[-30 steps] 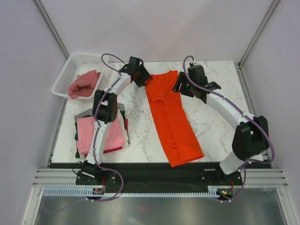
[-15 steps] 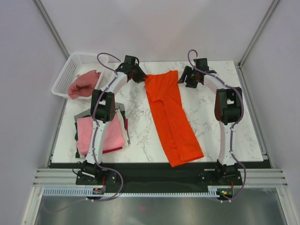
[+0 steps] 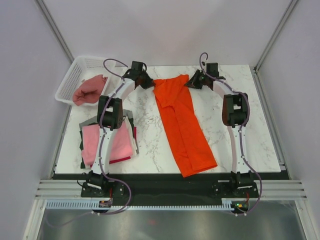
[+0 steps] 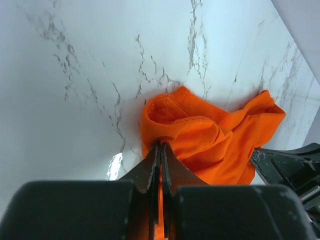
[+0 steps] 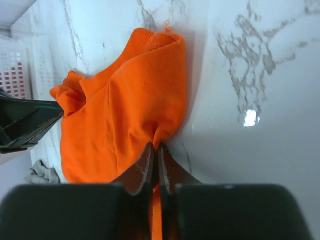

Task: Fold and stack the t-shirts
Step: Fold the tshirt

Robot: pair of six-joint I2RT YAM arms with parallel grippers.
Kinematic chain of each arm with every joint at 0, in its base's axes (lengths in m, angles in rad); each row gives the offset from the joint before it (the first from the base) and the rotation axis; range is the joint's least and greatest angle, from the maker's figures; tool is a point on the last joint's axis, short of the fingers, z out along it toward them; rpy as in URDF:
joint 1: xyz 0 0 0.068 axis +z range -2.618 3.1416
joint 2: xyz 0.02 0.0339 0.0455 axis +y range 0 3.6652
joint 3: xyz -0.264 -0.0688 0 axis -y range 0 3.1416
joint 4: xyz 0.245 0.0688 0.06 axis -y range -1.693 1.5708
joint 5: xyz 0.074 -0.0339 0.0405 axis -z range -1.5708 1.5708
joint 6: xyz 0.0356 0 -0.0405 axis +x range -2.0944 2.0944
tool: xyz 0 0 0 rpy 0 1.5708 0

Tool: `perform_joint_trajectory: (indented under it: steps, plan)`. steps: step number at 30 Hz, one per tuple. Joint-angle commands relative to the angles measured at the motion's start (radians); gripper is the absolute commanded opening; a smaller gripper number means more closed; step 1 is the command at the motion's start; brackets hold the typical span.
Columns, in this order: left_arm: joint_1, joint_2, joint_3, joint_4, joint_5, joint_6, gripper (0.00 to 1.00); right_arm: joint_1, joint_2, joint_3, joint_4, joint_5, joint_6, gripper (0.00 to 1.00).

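Observation:
A bright orange t-shirt (image 3: 182, 125) lies folded into a long strip down the middle of the marble table. My left gripper (image 3: 148, 82) is shut on its far left corner, the cloth (image 4: 200, 135) pinched between the fingertips (image 4: 161, 145). My right gripper (image 3: 192, 83) is shut on the far right corner, orange cloth (image 5: 130, 105) bunching at its tips (image 5: 154, 146). A stack of folded t-shirts (image 3: 107, 142), light pink on top over grey, dark and red ones, sits at the left. A dusty rose t-shirt (image 3: 89, 90) lies crumpled in the basket.
The white mesh basket (image 3: 75, 75) stands at the far left corner of the table. Bare marble (image 3: 240, 130) lies right of the orange strip. Frame posts and pale walls close in the far side.
Both grippers moved to the far corners of the orange t-shirt and closed on the cloth. The right arm came down to the cloth near the far edge.

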Motion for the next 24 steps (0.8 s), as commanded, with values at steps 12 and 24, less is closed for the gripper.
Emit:
perform_joint_trajectory:
  steps: [12, 24]
  plan:
    - [0.06, 0.031, 0.105, 0.185, 0.094, 0.056, 1.0, -0.105, 0.13, 0.132, 0.11, 0.041, 0.137, 0.6]
    - [0.04, -0.407, -0.437, 0.216, 0.186, 0.173, 1.0, -0.105, -0.364, -0.442, 0.114, 0.104, 0.011, 0.76]
